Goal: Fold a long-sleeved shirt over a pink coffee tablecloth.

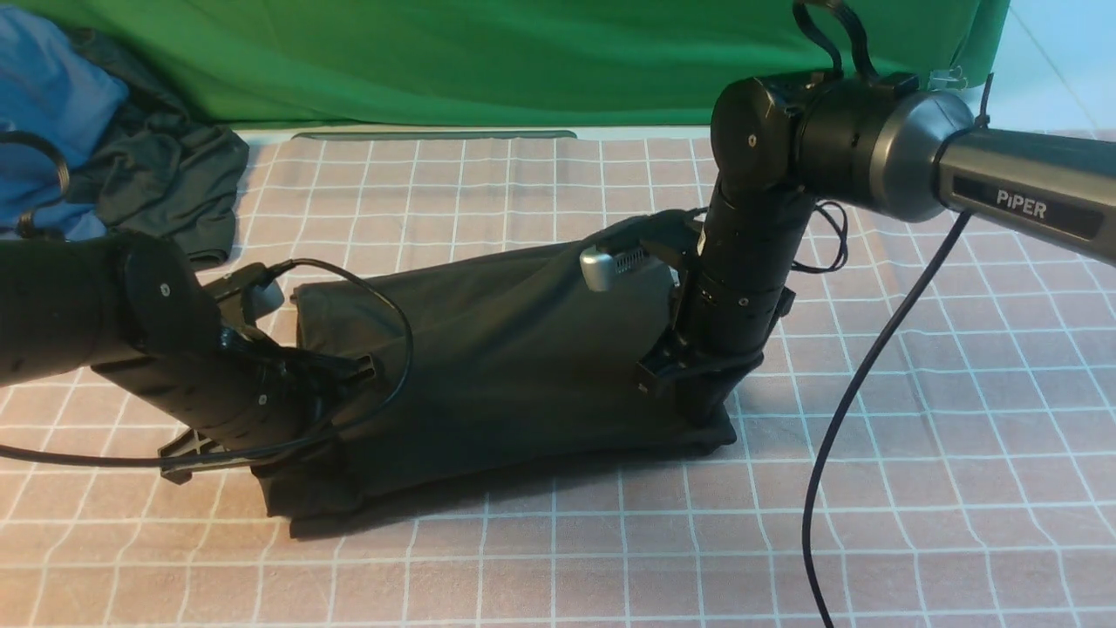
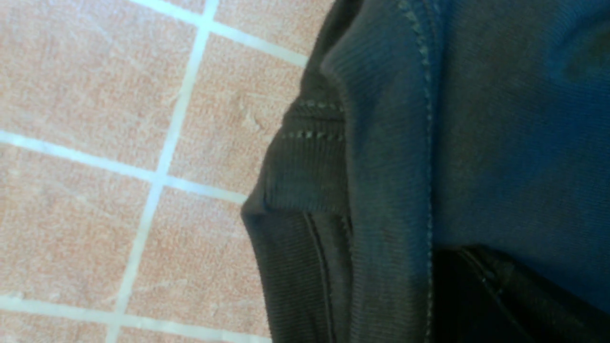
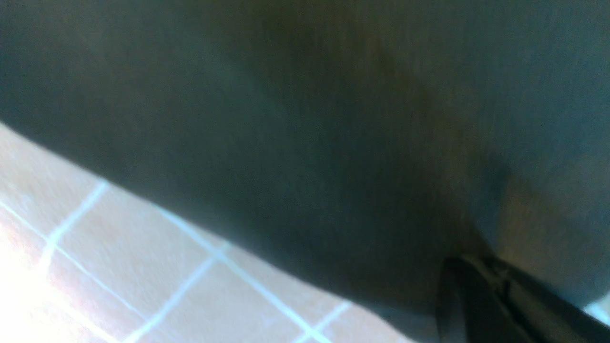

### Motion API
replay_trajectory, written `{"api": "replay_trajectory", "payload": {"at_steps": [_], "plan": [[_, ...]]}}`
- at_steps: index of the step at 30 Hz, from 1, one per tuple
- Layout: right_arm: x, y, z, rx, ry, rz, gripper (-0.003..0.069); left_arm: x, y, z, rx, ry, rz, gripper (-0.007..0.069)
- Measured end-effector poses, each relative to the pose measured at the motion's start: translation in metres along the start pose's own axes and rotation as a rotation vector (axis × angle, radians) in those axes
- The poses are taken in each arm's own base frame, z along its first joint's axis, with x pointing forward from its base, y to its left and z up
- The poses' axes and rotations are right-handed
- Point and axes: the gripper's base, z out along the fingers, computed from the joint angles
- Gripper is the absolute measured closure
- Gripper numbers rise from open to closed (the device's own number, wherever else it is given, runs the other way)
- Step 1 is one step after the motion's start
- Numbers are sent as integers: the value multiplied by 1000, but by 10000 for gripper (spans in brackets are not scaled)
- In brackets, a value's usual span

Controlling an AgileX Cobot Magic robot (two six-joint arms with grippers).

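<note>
Already the long-sleeved shirt (image 1: 514, 366) lies folded narrow on the pink coffee tablecloth (image 1: 915, 436); both arms' jaws grasp its left and right ends (final fold probably remains).

The long-sleeved shirt (image 1: 514, 349) is dark and folded into a long band, stretched between both pincers. Under it lies the pink coffee tablecloth (image 1: 915, 436), flat with white grid lines.

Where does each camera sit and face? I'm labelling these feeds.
Front: between the arms, facing forward over the long-sleeved shirt on the pink coffee tablecloth; both arms show.
Left wrist: on the left arm, close on a ribbed shirt edge; dark fingers barely show.
Right wrist: on the right arm, blurred shirt; dark fingers at one edge.
Shared: shirt and tablecloth grid.
</note>
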Motion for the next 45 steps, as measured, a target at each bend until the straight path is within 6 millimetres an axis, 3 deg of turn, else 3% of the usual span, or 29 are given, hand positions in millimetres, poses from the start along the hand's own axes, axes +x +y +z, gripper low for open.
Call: {"api": "replay_trajectory", "payload": {"at_steps": [4, 9, 10, 15, 18, 25, 33, 37, 38, 41, 43, 45], "plan": [[2, 2, -21, 22, -55, -6, 620, -2, -5, -16, 44, -44, -17, 611], [-8, 8, -41, 7, -240, 13, 620, -3, -27, -36, 185, -160, -46, 611], [-9, 8, -41, 4, -253, 16, 620, -3, -28, -36, 190, -163, -39, 611], [-27, 17, -44, -114, -357, 23, 620, 3, -77, -31, 311, -195, 34, 611], [-35, 16, -32, -140, -350, 28, 620, 1, -95, -16, 321, -177, 45, 611], [-32, 2, 14, -78, -163, 25, 620, 7, -88, 35, 199, -25, 48, 611], [-27, -4, 2, 2, -146, 24, 620, 5, -81, 30, 170, -38, 64, 611], [-16, -32, -38, 75, -210, 62, 620, 3, -73, -1, 147, -64, 123, 611], [-15, -34, -40, 77, -215, 66, 620, 2, -73, -3, 147, -68, 124, 611], [-4, -60, -64, 97, -260, 130, 601, -4, -64, -40, 159, -158, 141, 611], [-1, -70, -65, 94, -253, 155, 545, -6, -60, -60, 178, -212, 140, 611], [1, -73, -59, 68, -223, 171, 439, -5, -58, -79, 198, -259, 143, 611]]}}
